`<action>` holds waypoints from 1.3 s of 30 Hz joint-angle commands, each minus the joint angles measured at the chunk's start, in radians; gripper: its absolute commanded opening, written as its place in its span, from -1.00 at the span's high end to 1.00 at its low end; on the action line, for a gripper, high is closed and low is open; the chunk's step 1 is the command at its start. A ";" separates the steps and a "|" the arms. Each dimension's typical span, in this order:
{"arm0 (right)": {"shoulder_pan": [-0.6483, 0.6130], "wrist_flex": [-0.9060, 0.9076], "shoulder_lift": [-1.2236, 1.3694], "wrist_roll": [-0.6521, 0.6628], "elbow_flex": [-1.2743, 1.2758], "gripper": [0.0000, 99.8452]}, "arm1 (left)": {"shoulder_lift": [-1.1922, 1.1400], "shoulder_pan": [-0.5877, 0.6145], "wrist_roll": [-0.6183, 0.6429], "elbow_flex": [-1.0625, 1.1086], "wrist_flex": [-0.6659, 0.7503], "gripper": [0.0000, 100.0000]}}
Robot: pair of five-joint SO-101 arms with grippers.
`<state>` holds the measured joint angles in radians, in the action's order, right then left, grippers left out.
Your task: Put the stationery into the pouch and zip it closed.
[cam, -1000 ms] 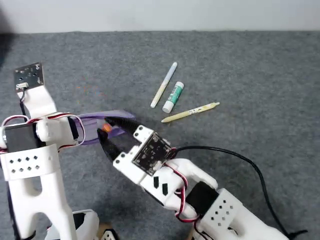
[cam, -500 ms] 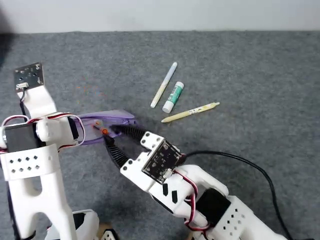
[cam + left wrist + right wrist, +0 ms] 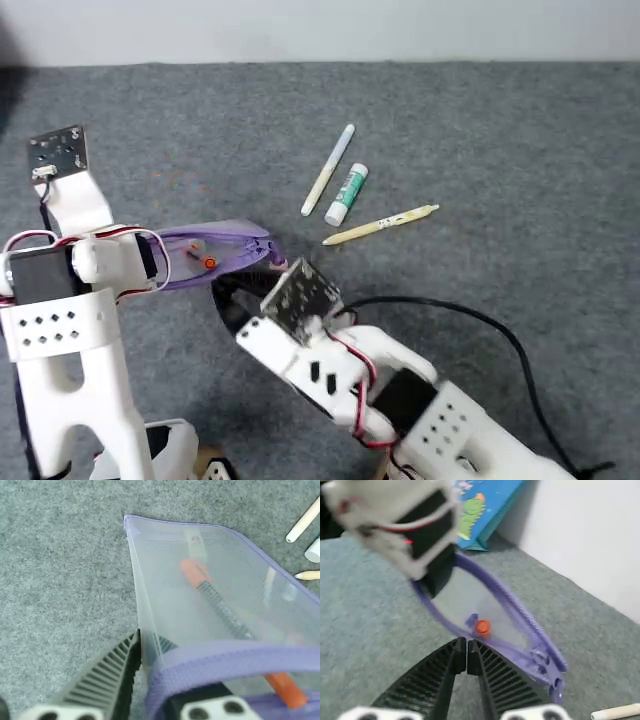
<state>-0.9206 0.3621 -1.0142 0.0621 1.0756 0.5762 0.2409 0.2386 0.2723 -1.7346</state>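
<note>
The left tool (image 3: pixel 150 656) clamps the rim of the pouch (image 3: pixel 215 252) — orange pen (image 3: pixel 220 607) inside — while the right tool (image 3: pixel 466 652), pinched together and empty, sits at its mouth, with the pale pen (image 3: pixel 329 170), glue stick (image 3: pixel 347 194) and pencil (image 3: pixel 380 226) lying beyond — nearer the right arm.

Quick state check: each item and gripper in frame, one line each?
pouch: unzipped, mouth open, one end held up
orange pen: inside pouch
white pen: on table, outside pouch
glue stick: on table
yellow pen: on table
left gripper: shut on pouch rim
right gripper: shut, empty
</note>
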 commanded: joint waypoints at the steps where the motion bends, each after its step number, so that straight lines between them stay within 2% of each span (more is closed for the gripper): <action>1: 0.044 -0.077 0.099 -0.034 -0.046 0.98 | 0.002 -0.002 0.008 -0.004 -0.011 0.97; 6: 0.061 -0.062 0.176 -0.034 -0.115 0.98 | 0.002 0.000 0.008 -0.004 -0.011 0.97; 15: 0.053 0.182 0.019 -0.035 -0.307 0.98 | 0.005 0.000 0.008 -0.004 -0.011 0.97; 19: 0.035 0.182 0.039 -0.040 -0.301 0.98 | 0.005 -0.002 0.008 -0.005 -0.011 0.97; 21: 0.031 0.176 0.081 -0.083 -0.295 0.98 | 0.005 -0.005 0.008 -0.007 -0.011 0.97; 24: 0.036 0.079 0.203 -0.130 -0.288 0.98 | 0.005 -0.006 0.008 -0.007 -0.011 0.97; 29: 0.068 -0.054 0.461 -0.132 -0.333 0.98 | 0.005 -0.006 0.008 -0.007 -0.015 0.97; 33: 0.096 0.022 0.421 -0.135 -0.410 0.98 | 0.006 -0.006 0.008 -0.007 -0.015 0.97; 39: 0.127 0.243 0.262 -0.133 -0.443 0.98 | 0.006 -0.005 0.008 -0.007 -0.015 0.97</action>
<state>-0.8239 0.5217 -0.6644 -0.0591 0.6935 0.5746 0.2409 0.2386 0.2739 -1.7346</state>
